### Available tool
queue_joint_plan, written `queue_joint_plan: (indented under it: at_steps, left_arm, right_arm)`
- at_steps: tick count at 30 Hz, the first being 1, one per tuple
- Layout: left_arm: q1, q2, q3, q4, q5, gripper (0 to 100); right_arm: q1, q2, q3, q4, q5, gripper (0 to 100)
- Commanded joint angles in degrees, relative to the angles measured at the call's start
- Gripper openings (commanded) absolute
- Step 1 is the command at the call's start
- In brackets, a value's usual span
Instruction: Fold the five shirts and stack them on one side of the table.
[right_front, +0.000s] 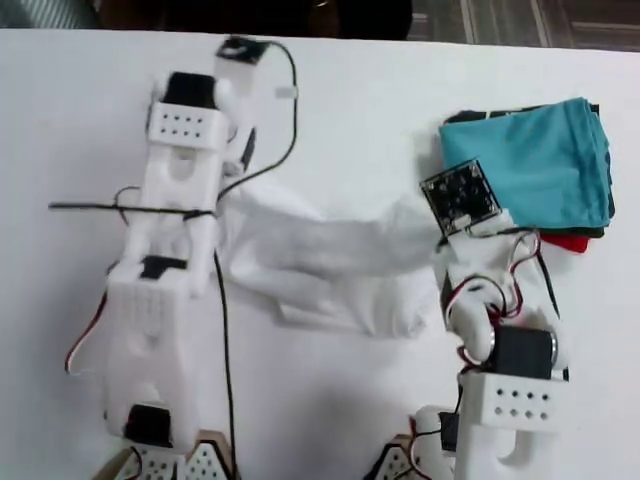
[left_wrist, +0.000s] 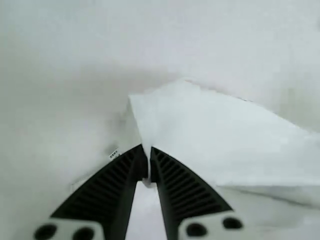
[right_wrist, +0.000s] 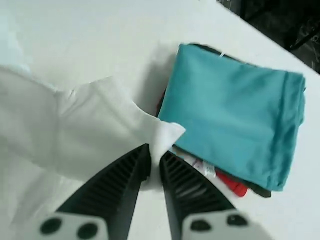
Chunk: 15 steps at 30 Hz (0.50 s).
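A white shirt (right_front: 330, 260) lies partly folded in the middle of the white table, stretched between both arms. My left gripper (left_wrist: 148, 162) is shut on one edge of the white shirt (left_wrist: 220, 135) at its left end. My right gripper (right_wrist: 155, 162) is shut on a corner of the white shirt (right_wrist: 95, 125) at its right end. A stack of folded shirts with a teal shirt (right_front: 535, 160) on top sits at the back right, a red shirt (right_front: 570, 243) peeking out beneath it. In the right wrist view the teal shirt (right_wrist: 235, 110) lies just beyond the fingers.
The left arm (right_front: 175, 250) stretches along the left side of the table, with black cables (right_front: 225, 330) trailing beside it. The right arm (right_front: 500, 340) stands at the front right. Bare white table (right_front: 370, 90) lies at the back.
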Motion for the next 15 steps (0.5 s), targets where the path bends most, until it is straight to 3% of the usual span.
queue_joint_plan:
  at_steps: [1,4,15]
  left_arm:
    - [-2.55,-14.77,4.35,1.05,-2.20,3]
    - [-5.36,-23.38,9.10,0.97,-3.60,3]
    - [-13.71,-45.01,20.00,0.70,-7.12,3]
  right_arm:
    - [0.40,3.03,-0.79,-8.13,-0.09,2.0]
    - [0.31,4.88,-4.13,-9.80,-0.35,2.0]
    - [0.04,5.67,-24.09,-8.66,-13.98,2.0]
